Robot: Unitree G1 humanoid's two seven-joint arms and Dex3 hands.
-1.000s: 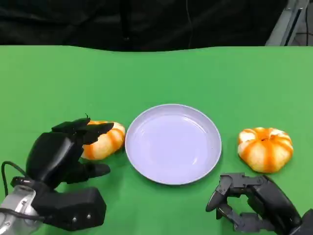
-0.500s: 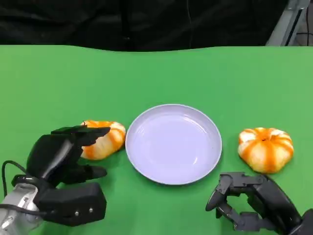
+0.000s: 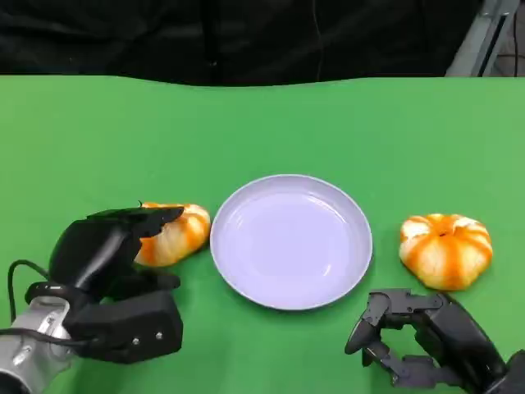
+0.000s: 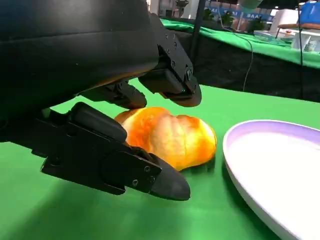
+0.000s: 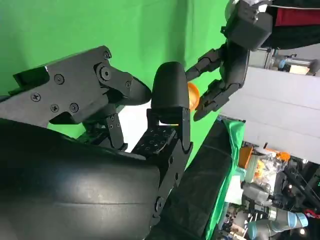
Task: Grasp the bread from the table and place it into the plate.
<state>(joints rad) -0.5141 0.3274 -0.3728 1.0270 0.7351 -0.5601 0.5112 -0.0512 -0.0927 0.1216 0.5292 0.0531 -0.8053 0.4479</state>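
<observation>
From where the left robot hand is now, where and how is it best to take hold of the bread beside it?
Probably across the middle of the left bread, coming from the side away from the plate. The bread is a rounded, lumpy loaf lying flat, and the left robot hand already has fingers above it and one low beside it, apart.

bright, even overhead light | soft shadows — sharp head view | wrist close-ups sharp

The plate (image 3: 290, 241) lies between two breads (left bread (image 3: 171, 233), right bread (image 3: 445, 249)).
</observation>
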